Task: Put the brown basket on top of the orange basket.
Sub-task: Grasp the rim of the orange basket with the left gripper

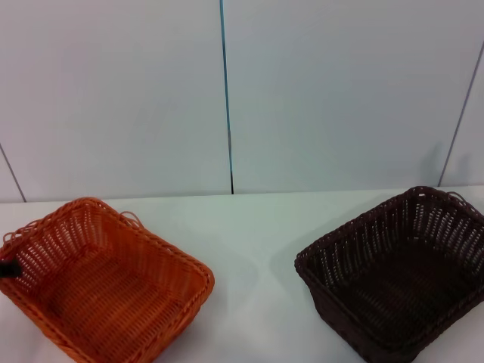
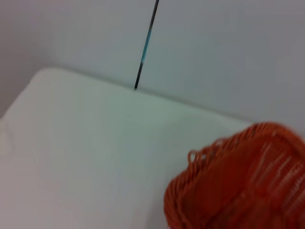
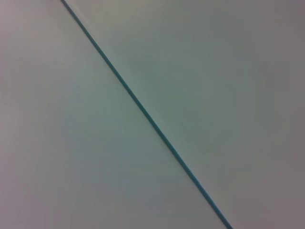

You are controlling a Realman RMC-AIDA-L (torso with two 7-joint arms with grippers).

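Bright orange woven rectangular basket (image 1: 102,283) at 8 o'clock on white desk (image 1: 249,257) | dark brown woven rectangular basket (image 1: 401,272) at 4 o'clock, well apart, upright | jaws unseen, cannot tell.

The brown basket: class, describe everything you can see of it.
The brown basket is dark, rectangular and woven like wicker, with sloped open-weave sides, a braided rim and a small loop handle at its far end. It sits upright and empty on the white table, on the robot's right, apart from the orange basket. Its near corner is cut off by the picture's edge. No gripper touches it.
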